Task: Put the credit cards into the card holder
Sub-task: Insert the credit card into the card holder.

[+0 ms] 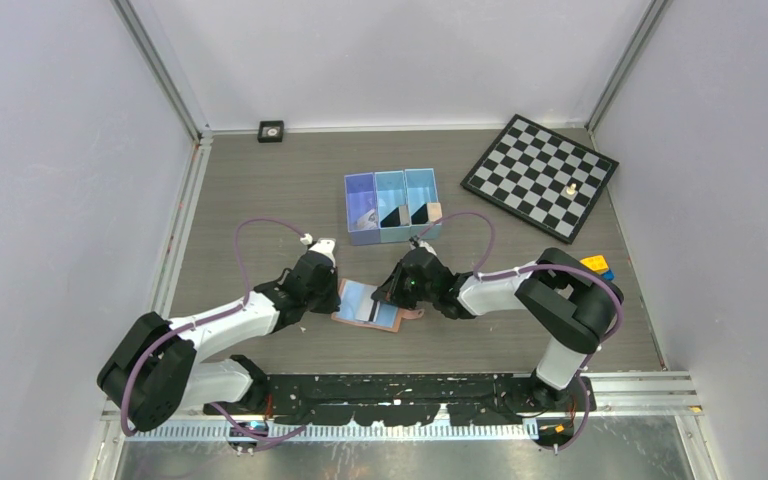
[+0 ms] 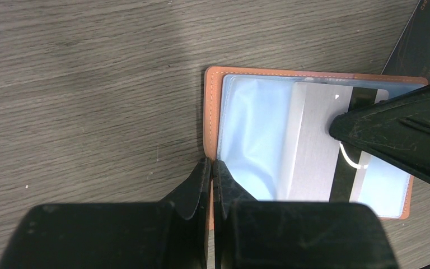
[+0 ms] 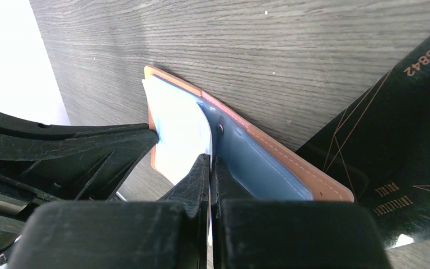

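The job looks partway done. The card holder (image 2: pixel 210 112) lies spread open on the table (image 2: pixel 89 84) between the two grippers, blue lining up. A striped card (image 2: pixel 311 145) (pale face, one dark band) lies across that lining, to the right of the left gripper (image 2: pixel 211 168). Whether it is inside a sleeve or only lying on top I cannot tell. A black card (image 2: pixel 425 39) lies flat on the table just past the holder's far corner, so at least that one is left to load. Dark shapes in the blue bin (image 1: pixel 360 190), well beyond both grippers, are too small to name.

The left gripper has its jaws closed, with the tips meeting right at the holder's near orange border and apparently pinning it down. The right gripper (image 3: pixel 210 165) is closed too, with its tip on the striped card. Whether it nips that card's edge or merely presses on it is unclear.
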Robot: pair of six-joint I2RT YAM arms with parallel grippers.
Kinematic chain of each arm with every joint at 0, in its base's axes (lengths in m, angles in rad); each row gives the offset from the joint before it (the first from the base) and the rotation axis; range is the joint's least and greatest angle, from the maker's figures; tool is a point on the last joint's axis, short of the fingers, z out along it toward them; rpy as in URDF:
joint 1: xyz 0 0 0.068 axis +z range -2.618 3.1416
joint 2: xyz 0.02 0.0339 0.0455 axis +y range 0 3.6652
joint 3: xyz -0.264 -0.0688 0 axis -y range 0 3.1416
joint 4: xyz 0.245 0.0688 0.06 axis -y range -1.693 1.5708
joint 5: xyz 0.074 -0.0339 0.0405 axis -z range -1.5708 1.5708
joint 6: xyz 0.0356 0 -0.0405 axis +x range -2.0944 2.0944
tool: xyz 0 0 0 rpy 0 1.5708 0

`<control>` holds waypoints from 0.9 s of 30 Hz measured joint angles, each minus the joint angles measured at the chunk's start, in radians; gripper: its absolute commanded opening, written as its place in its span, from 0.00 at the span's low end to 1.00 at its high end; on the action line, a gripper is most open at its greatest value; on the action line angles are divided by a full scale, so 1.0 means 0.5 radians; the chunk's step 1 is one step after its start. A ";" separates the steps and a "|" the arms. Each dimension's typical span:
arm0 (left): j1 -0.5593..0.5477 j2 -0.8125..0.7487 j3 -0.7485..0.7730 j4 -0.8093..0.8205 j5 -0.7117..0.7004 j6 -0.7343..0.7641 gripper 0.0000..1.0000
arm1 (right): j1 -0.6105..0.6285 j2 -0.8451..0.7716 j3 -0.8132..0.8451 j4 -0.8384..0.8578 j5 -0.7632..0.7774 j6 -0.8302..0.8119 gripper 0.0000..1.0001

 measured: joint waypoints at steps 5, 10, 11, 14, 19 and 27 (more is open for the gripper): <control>0.000 0.000 0.000 0.001 0.001 0.001 0.00 | 0.000 0.000 0.000 0.001 0.001 -0.021 0.01; 0.001 0.001 0.000 0.003 0.010 0.005 0.00 | -0.001 0.011 0.000 0.020 -0.004 -0.012 0.00; 0.002 0.002 0.000 0.005 0.014 0.007 0.00 | -0.002 0.024 -0.001 0.040 -0.006 -0.003 0.01; 0.012 0.008 0.000 0.009 0.036 0.011 0.00 | -0.002 0.074 -0.001 0.105 -0.016 0.030 0.01; 0.026 0.018 0.000 0.017 0.065 0.013 0.00 | 0.033 0.155 0.030 0.201 -0.021 0.080 0.01; 0.033 0.051 0.000 0.085 0.130 0.011 0.00 | 0.047 0.176 0.060 0.198 0.050 0.105 0.03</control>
